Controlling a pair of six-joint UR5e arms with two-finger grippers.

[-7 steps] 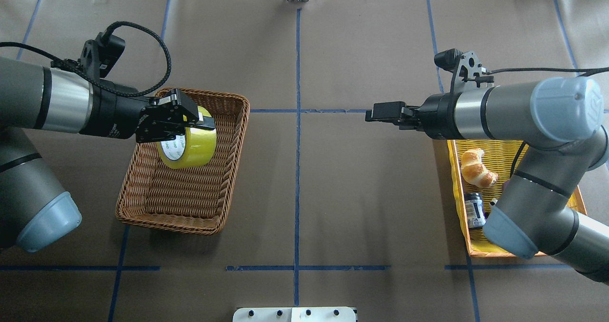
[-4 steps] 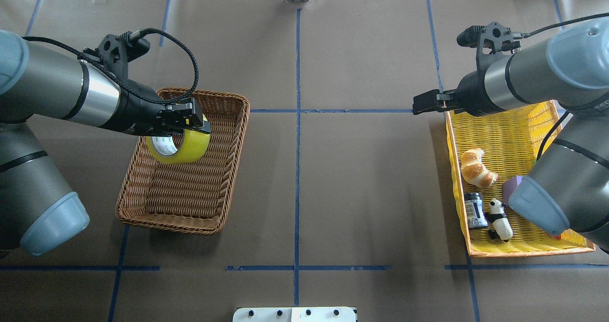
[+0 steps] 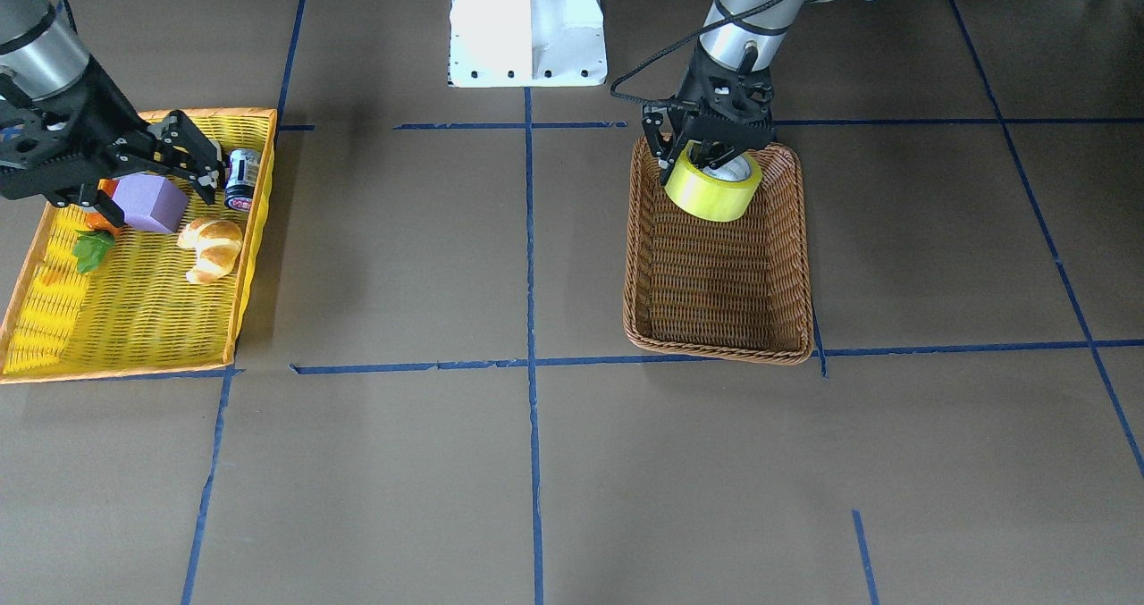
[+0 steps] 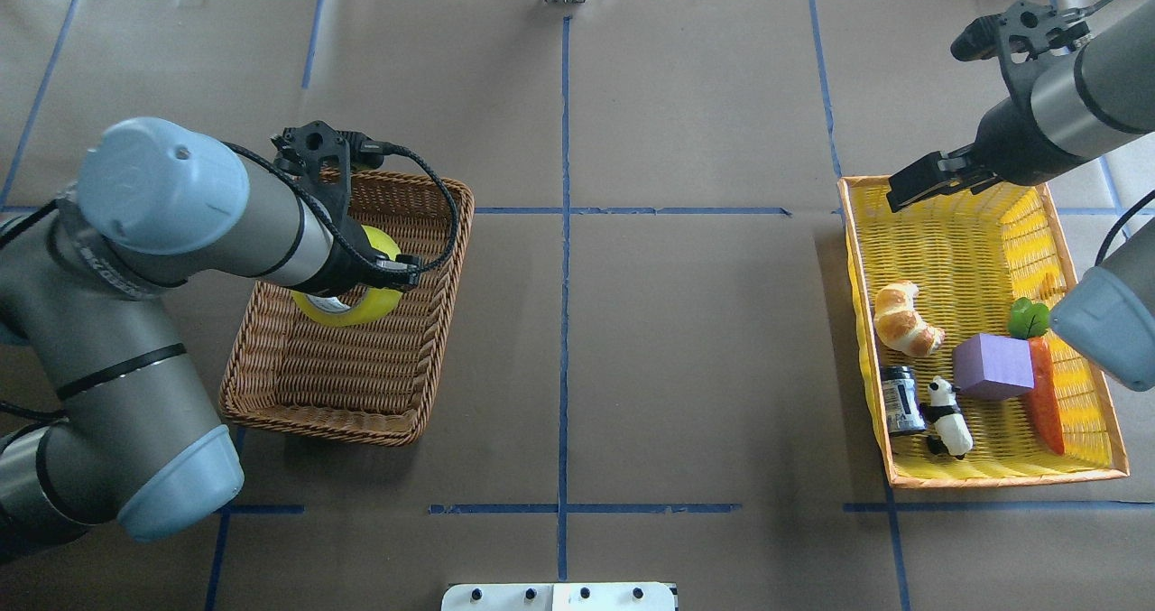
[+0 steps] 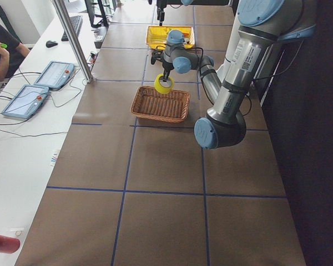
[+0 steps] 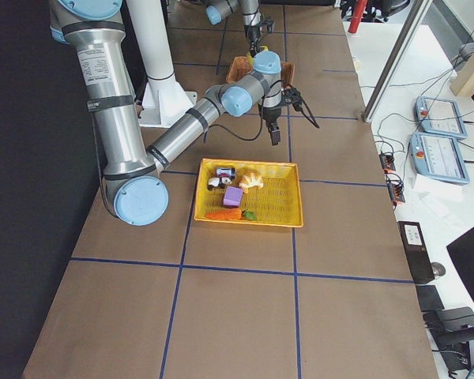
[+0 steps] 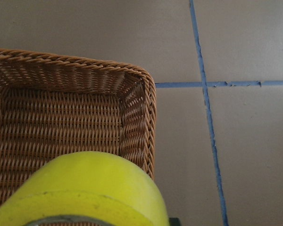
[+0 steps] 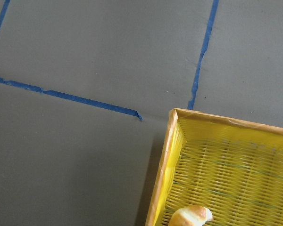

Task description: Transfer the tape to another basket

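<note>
The yellow-green tape roll [image 3: 712,189] hangs in my left gripper [image 3: 715,154], which points down and is shut on the roll's wall. It is held clear above the inside of the brown wicker basket [image 3: 715,352]. In the overhead view the wrist covers the gripper, and the tape [image 4: 352,304] shows over the basket [image 4: 316,426]. The left wrist view shows the tape [image 7: 89,188] above the basket's corner [image 7: 75,117]. My right gripper [image 3: 210,174] is open and empty at the far corner of the yellow basket [image 3: 116,374]; it also shows in the overhead view [image 4: 907,191].
The yellow basket [image 4: 993,482] holds a croissant [image 4: 905,319], a dark can [image 4: 900,401], a panda figure [image 4: 947,415], a purple block [image 4: 993,365] and a carrot [image 4: 1042,394]. Blue tape lines cross the brown table. A white base plate [image 3: 527,24] stands at the robot's side.
My left wrist has turned to point down and carried the tape slightly toward the basket's middle. My right arm has drawn back to the right, off the table's centre, to the yellow basket's far corner.
</note>
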